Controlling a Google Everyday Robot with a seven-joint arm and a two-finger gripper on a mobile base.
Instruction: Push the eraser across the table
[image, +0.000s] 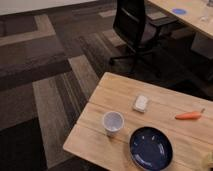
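The light wooden plank table (115, 92) fills the lower right of the camera view. The eraser is visible on it. On the table are the small white rectangular eraser (141, 103), a white cup (113, 122), a dark blue plate (151, 148) and an orange carrot (189, 115). The tip of my gripper is in view.
A black office chair (136, 27) stands on the striped carpet beyond the table's far edge. Another pale desk (192, 20) with a blue disc (179, 11) is at the top right. The small yellowish thing (208, 160) at the lower right edge is the tip of my gripper.
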